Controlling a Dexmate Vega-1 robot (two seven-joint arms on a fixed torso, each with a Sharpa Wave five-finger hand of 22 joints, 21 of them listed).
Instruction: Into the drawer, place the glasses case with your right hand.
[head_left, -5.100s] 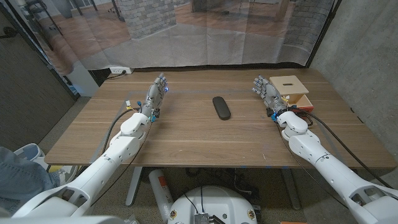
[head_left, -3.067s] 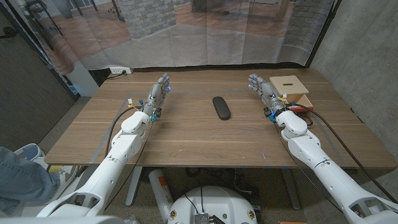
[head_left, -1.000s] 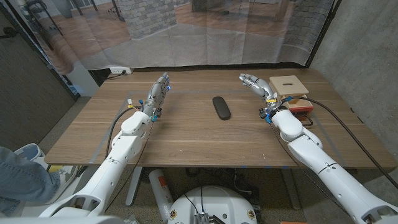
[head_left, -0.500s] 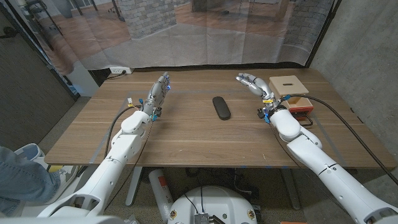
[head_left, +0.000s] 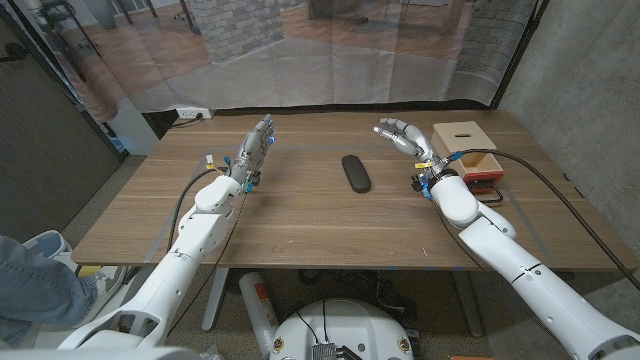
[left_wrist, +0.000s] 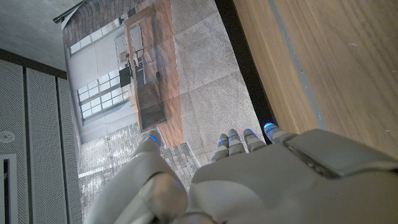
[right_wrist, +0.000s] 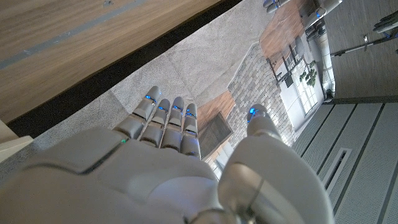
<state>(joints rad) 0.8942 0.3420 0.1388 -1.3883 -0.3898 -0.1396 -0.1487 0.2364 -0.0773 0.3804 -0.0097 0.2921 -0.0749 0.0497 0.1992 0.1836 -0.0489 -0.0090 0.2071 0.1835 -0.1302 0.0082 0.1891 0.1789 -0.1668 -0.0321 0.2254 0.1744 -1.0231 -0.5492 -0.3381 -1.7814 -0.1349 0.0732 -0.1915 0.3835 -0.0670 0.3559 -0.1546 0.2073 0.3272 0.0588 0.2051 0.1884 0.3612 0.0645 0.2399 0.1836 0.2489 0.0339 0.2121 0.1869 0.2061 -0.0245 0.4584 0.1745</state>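
Note:
A dark oval glasses case (head_left: 355, 172) lies on the wooden table (head_left: 300, 215) near its middle. At the far right stands a small wooden box (head_left: 470, 150) with its drawer pulled out, showing a bare wood inside behind a red front. My right hand (head_left: 400, 134) hangs partly open above the table between the case and the box, fingers together and holding nothing; its palm side shows in the right wrist view. On the left side my left hand (head_left: 255, 148) is raised with straight fingers, well apart from the case; the left wrist view shows its palm side.
A printed backdrop sheet hangs just behind the table's far edge. A concrete wall (head_left: 580, 90) rises close on the right of the box. Dark cables run along both forearms. A person's blue trouser leg shows at the lower left corner.
My right hand has swung from beside the wooden box leftward, toward the glasses case, turning its fingers that way. The left hand and the case have stayed in place.

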